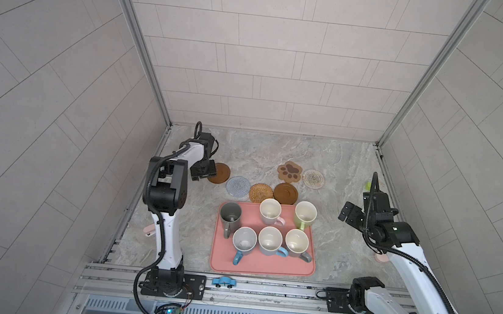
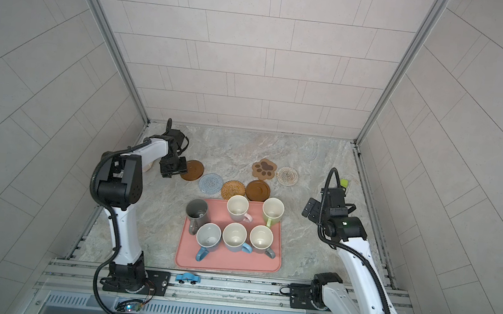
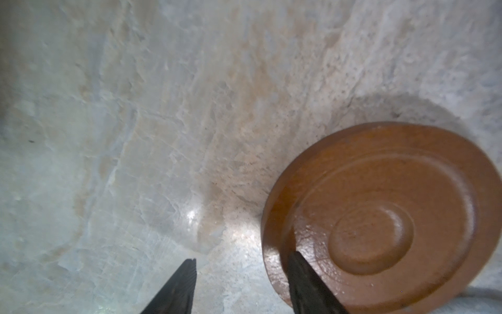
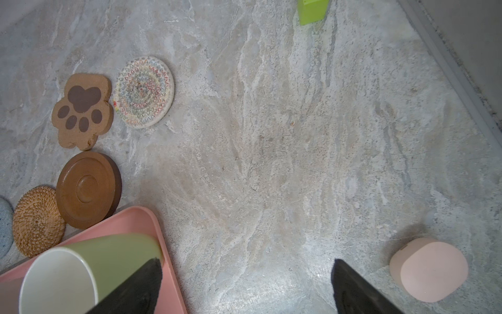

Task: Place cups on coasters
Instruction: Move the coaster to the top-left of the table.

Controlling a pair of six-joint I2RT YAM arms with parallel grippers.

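Observation:
Several cups stand upright on the pink tray [image 1: 264, 268]: tall dark grey [image 1: 230, 214], pink [image 1: 270, 211], green [image 1: 304, 214], pale grey with a blue handle [image 1: 244, 241], light blue [image 1: 270, 241] and grey [image 1: 297, 243]. Behind the tray lie the coasters: a brown wooden disc [image 1: 221, 173], grey-blue crochet [image 1: 237, 187], rattan [image 1: 261, 193], a second wooden disc [image 1: 285, 193], the paw [image 1: 289, 170] and cream woven [image 1: 313, 178]. My left gripper [image 3: 243, 257] is open low over the first disc's [image 3: 380, 212] rim, one finger over the disc, the other over the table. My right gripper [image 4: 246, 260] hangs wide open and empty right of the tray.
A small pink case [image 4: 429, 269] and a green block [image 4: 311, 11] lie by the right wall. A blue toy car [image 1: 224, 281] sits on the front rail. A pink object [image 1: 148, 229] lies by the left arm. Walls close in on three sides.

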